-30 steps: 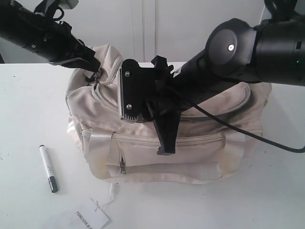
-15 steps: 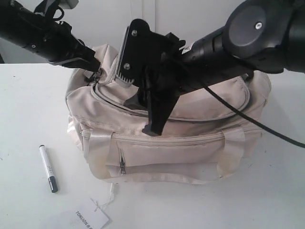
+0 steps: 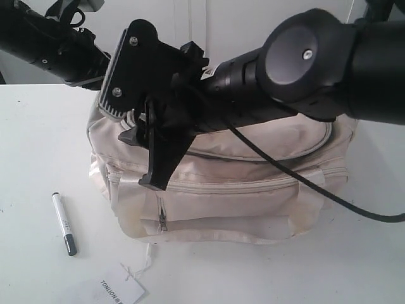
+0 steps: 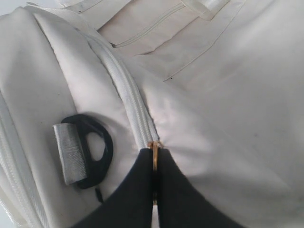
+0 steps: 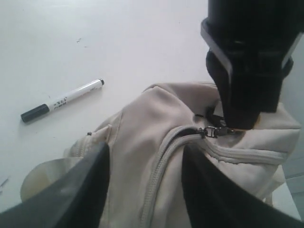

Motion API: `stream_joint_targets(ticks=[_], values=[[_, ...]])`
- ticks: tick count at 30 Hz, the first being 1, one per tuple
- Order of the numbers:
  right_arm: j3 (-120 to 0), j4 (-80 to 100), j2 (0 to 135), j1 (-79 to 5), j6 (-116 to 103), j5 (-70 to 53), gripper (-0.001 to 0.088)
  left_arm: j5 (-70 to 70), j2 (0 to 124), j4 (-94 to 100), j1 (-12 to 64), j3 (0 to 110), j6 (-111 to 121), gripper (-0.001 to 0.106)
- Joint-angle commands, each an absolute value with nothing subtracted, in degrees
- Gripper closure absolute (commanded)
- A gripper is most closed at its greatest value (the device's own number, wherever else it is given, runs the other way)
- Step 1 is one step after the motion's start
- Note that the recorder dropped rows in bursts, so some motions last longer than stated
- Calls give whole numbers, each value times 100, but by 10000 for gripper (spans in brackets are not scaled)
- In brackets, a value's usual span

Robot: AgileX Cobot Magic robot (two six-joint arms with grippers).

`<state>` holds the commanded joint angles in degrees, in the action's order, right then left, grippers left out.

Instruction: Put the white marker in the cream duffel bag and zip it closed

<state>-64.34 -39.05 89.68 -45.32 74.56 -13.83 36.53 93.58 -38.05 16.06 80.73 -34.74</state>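
Note:
The cream duffel bag (image 3: pixel 253 202) stands mid-table. The white marker (image 3: pixel 64 223) lies on the table to its left, also visible in the right wrist view as the marker (image 5: pixel 61 100), outside the bag. My left gripper (image 4: pixel 154 159) is shut on the brass zipper pull (image 4: pixel 155 151) at the bag's left end, beside a black strap ring (image 4: pixel 95 152). My right gripper (image 3: pixel 134 147) hovers open over the bag's top left. Its fingers (image 5: pixel 80 190) straddle the main zipper (image 5: pixel 161 175) without holding anything.
A white paper tag (image 3: pixel 114 290) on a string lies at the table's front edge, just below the marker. The left arm (image 3: pixel 50 44) reaches in from the upper left. The right arm (image 3: pixel 304 63) and its cable (image 3: pixel 304 183) cross over the bag.
My right gripper has swung left along the bag's top, from the middle to the left end. The left gripper, bag and marker have stayed put.

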Motion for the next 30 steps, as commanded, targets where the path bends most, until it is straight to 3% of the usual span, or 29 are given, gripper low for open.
stream_joint_targets(ticks=[9,19,21,23,26,27,30], values=[[-6370,-3905,9233,-4532,7456,-1011,348,3653,9358,-3805,1606,8073,-3474,1053],[-6371,-3905,9532,-4532,7421,-942,354,3653,9358,-3805,1606,8073,-3474,1053],[-6371,-3905,9571,-4532,7421,-793,418,3652,9358,-3805,1606,8073,-3463,1053],[-6371,-3905,9571,-4532,7421,-720,546,3652,9358,-3805,1606,8073,-3463,1053],[-6371,-3877,9571,-4532,7445,-785,828,3652,9358,-3805,1606,8073,-3451,1053],[-6371,-3877,9571,-4532,7445,-816,867,3664,9358,-3805,1606,8073,-3451,1053],[-6371,-3877,9571,-4532,7445,-929,868,3609,9358,-3805,1606,8073,-3462,1053]])
